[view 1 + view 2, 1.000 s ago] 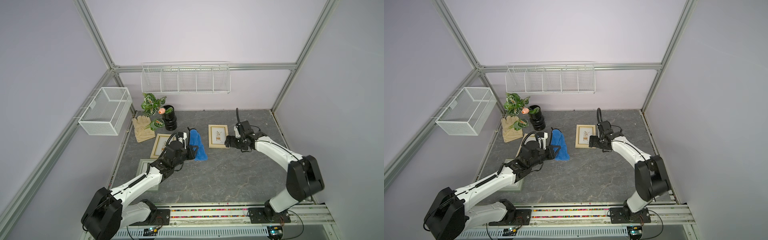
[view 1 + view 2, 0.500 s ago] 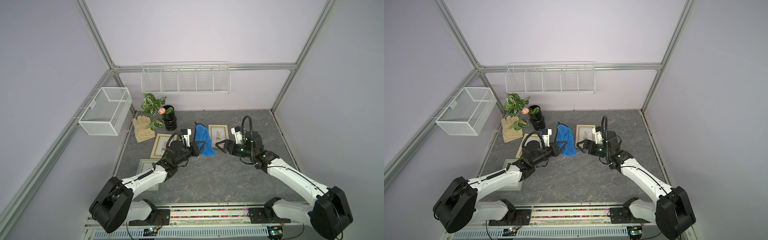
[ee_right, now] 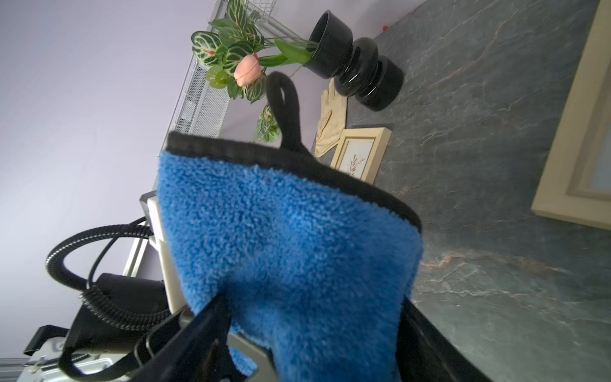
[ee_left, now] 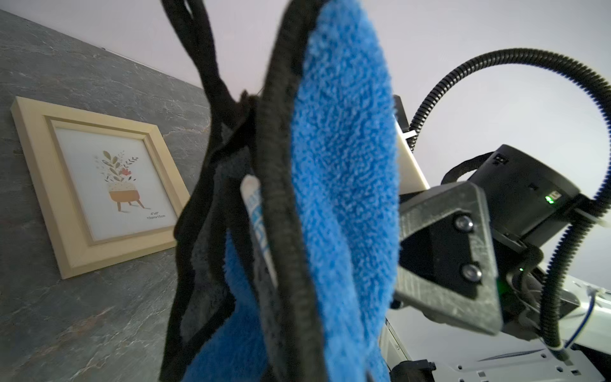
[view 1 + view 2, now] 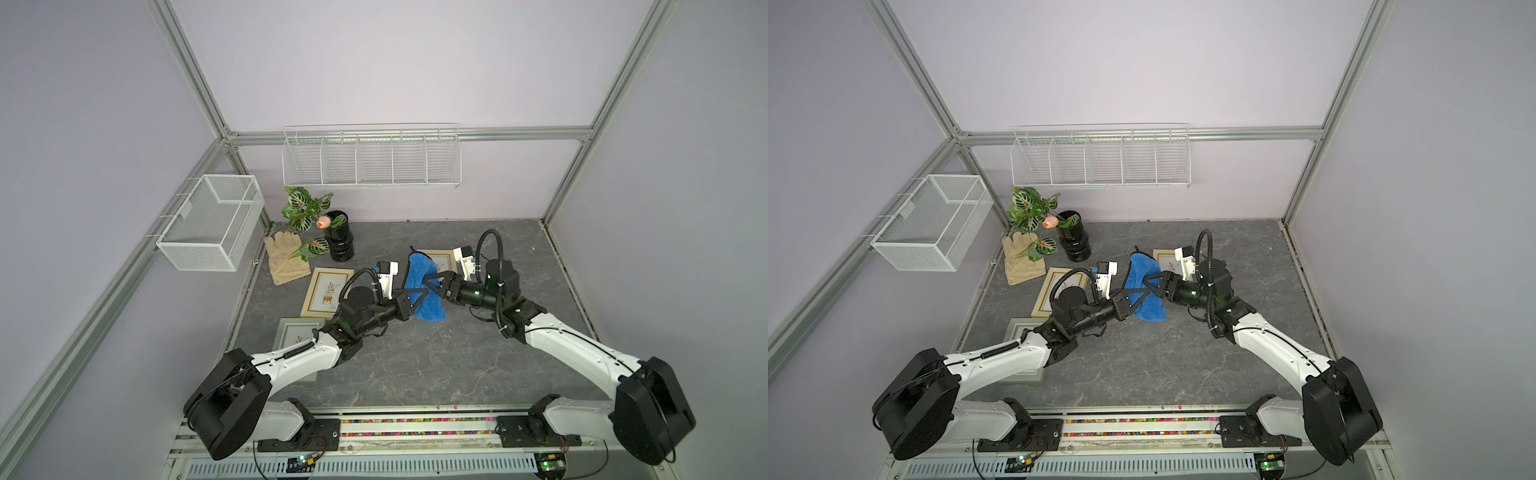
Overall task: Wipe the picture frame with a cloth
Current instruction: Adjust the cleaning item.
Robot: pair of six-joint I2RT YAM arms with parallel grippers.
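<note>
Hanging clear of the bench (image 5: 415, 365) at the centre of a top view, the cloth (image 5: 430, 311) droops between two pincers that meet nose to nose. The left pincer (image 5: 417, 300) is clamped tight on it from the left. The right pincer (image 5: 430, 284) faces it from the right with jaws standing wide, one finger on each side of the plush, not pinching as far as the right wrist view shows. This looks like a hand-over. To do it well, the right jaws should close deep into the blue pile rather than on the black edge loop (image 3: 291, 129). The left should let go only once that hold is firm, so the cloth cannot drop. Leaving a broad flap free below the jaws would give a soft face for wiping. The picture frame (image 5: 444, 258) lies flat just behind the cloth, partly hidden by it. It probably slides easily, so light, flat strokes suit it. A second light-wood frame (image 5: 328, 291) and a grey frame (image 5: 296, 333) lie left of centre, a beige glove (image 5: 286, 259) above them. Containers: the black vase (image 5: 340, 245) at upper left of the bench holds leafy stems (image 5: 303, 203) and a peach tulip (image 5: 322, 223). The mesh basket (image 5: 199, 245) on the left wall and the divided wire rack (image 5: 370, 160) on the back wall show nothing inside.
</note>
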